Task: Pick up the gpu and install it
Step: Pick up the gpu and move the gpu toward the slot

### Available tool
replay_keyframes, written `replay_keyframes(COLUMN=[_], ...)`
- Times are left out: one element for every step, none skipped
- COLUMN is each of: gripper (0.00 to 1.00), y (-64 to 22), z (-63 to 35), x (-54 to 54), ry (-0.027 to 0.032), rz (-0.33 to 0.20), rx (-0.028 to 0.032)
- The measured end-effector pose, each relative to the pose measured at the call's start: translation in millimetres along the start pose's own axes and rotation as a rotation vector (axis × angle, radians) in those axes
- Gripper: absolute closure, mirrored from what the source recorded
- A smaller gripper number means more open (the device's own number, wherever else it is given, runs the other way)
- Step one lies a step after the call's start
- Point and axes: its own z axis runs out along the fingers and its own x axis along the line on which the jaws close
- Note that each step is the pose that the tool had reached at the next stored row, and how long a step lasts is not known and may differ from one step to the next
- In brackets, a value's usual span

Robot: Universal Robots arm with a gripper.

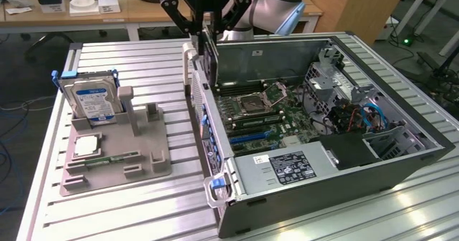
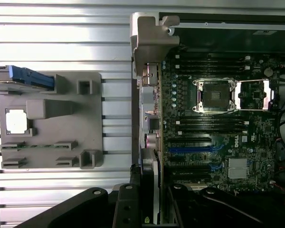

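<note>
tool [image 1: 208, 27], partly closed on the upper edge of the gpu [image 1: 209, 58]. the card hangs upright, edge-on, above the wall of the open computer case [image 1: 323, 198] on the exterior view's left, beside the motherboard [image 1: 265, 112]. judged light, stiff and fragile: best gripped on the board edges, clear of fan and contacts. the hard drive [image 1: 90, 98] stands in a grey holder [image 1: 143, 163].

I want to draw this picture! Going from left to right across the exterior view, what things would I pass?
Hard drive → gpu, held up at the case's edge → processor socket → blue cables.
</note>
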Motion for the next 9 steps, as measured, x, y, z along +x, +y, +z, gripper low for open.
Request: replay_keyframes(gripper=[0.73,0.73,0.73,0.73,0.73,0.73,0.73,0.73,0.73], y=[0.0,0.1,0.1,0.1,0.1,0.1,0.2,0.2,0.2], z=[0.0,0.1,0.1,0.1,0.2,0.2,0.2,0.2,0.3], x=[-0.9,-1.8,-2.6,-3.5,-4.4,-5.3,-6.2,-7.1,-7.9], ry=[0.0,-0.0001,0.0,0.0,0.0,-0.0001,0.0,0.0,-0.0001], rz=[0.0,0.0,0.0,0.0,0.0,0.0,0.0,0.0,0.0], rx=[0.0,0.0,0.0,0.0,0.0,0.0,0.0,0.0,0.0])
